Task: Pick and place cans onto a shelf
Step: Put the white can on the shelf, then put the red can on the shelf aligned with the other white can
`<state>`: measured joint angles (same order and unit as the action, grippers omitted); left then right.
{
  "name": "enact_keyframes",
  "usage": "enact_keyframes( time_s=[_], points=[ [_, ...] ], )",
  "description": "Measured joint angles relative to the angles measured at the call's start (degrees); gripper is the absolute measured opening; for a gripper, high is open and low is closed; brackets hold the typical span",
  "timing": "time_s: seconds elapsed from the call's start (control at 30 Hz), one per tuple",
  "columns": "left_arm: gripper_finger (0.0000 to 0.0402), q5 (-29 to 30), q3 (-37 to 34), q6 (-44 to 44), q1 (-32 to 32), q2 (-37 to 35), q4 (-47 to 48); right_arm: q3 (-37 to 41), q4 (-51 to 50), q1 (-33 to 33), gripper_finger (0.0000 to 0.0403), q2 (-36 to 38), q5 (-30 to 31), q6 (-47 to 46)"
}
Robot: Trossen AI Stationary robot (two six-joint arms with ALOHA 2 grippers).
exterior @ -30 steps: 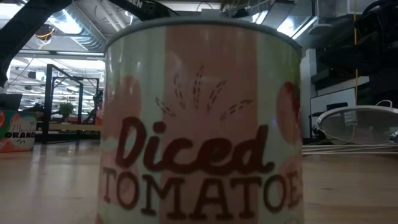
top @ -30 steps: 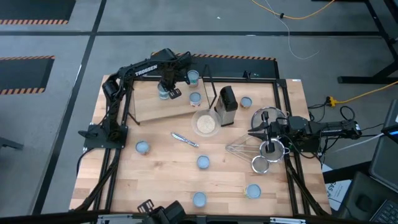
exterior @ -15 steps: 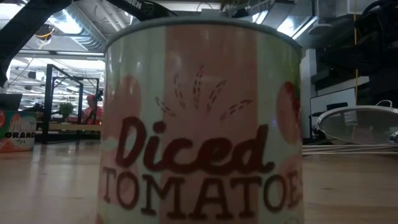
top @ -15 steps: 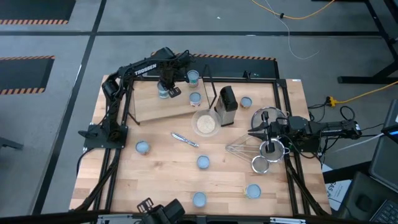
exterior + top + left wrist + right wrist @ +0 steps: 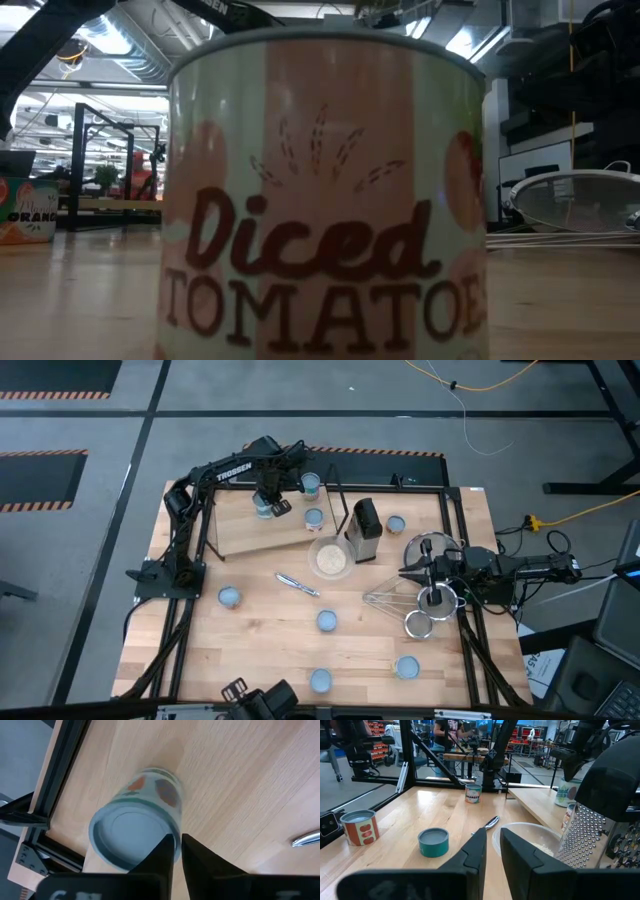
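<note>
Left gripper above shelf, fingers clenched together, nothing between. Can stands upright just beside fingertips, probably already set on shelf. Right gripper waits near strainers, fingers slightly open, empty.

"Diced TOMATOES" on the near can; "TROSSEN" on the left arm

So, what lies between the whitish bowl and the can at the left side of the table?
High view: a metal spoon lies between the bowl and that can.
</note>
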<state>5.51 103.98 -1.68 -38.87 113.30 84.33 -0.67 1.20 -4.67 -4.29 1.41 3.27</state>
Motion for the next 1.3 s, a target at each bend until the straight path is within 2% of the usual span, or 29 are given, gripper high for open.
enact_keyframes(
  time_s=[0.4,0.93,1.1,1.3],
  points=[
    [0.007,2.71,0.0,0.01,0.01,0.0,0.0,0.0,0.01,-0.01,0.0061,0.0,-0.01,0.0],
    [0.0068,2.43,0.0,-2.91,1.78,-0.33,0.72,0.0,0.02,0.0,0.0061,0.01,0.0,0.0],
    [0.0069,2.28,0.02,-3.55,3.81,-3.58,0.69,0.0,0.12,0.0,0.0061,0.0,0.0,0.0],
    [0.0069,2.3,0.07,-0.59,8.23,-12.25,-0.21,0.0,0.25,-0.01,0.0061,0.02,0.0,0.0]
  ],
)
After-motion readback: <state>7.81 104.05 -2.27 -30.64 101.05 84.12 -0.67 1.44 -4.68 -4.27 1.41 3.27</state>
